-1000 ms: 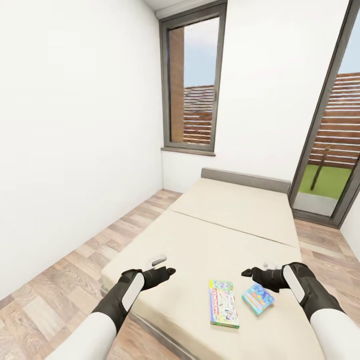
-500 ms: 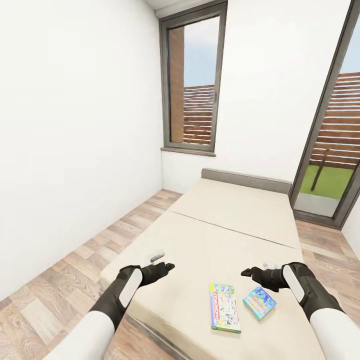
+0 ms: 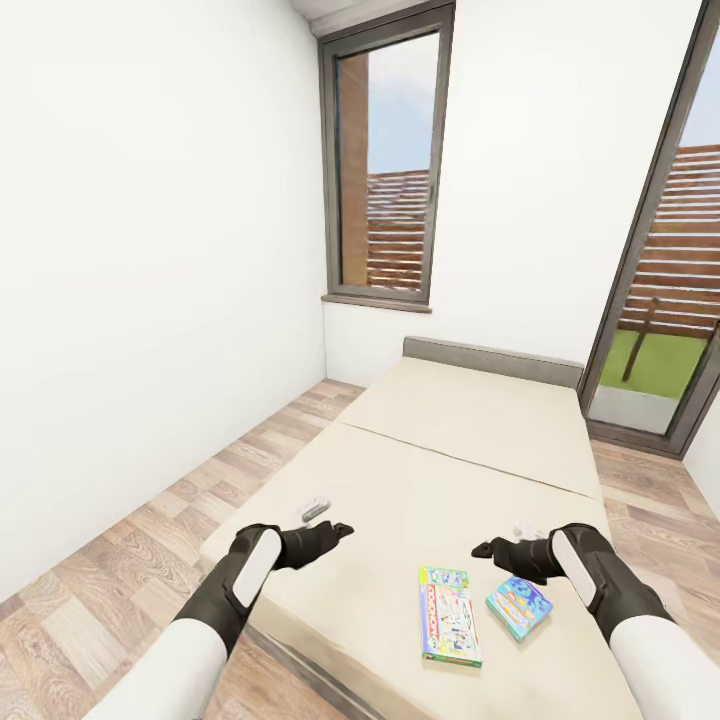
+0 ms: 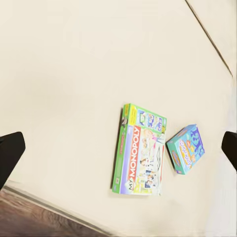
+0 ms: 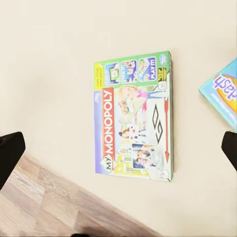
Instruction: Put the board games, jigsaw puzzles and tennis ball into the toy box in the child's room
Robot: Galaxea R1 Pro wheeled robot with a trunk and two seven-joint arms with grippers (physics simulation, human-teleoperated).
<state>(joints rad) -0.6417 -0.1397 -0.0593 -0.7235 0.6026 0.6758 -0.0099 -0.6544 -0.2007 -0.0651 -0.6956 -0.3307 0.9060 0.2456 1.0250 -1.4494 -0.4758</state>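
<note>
Two board games lie flat on the cream mattress of the bed point(image 3: 450, 450), near its front edge. The larger is a green Monopoly box point(image 3: 449, 628) point(image 4: 140, 150) point(image 5: 134, 121). Just right of it sits a smaller blue box point(image 3: 519, 606) point(image 4: 186, 148) point(image 5: 224, 94). My left gripper point(image 3: 338, 529) hovers over the bed's front left part, well left of the boxes, open and empty. My right gripper point(image 3: 484, 548) hangs open just beyond the two boxes, holding nothing. Both wrist views look down on the boxes between wide-spread fingertips point(image 4: 10, 158) point(image 5: 10, 158).
Only the two boxes lie on the mattress. Wood floor point(image 3: 150, 540) runs between the bed and the white left wall. A window point(image 3: 385, 160) and a glass door point(image 3: 660, 300) stand behind the bed.
The view has hardly changed. My right gripper has edged left and my left gripper has risen a little. The two boxes lie where they were.
</note>
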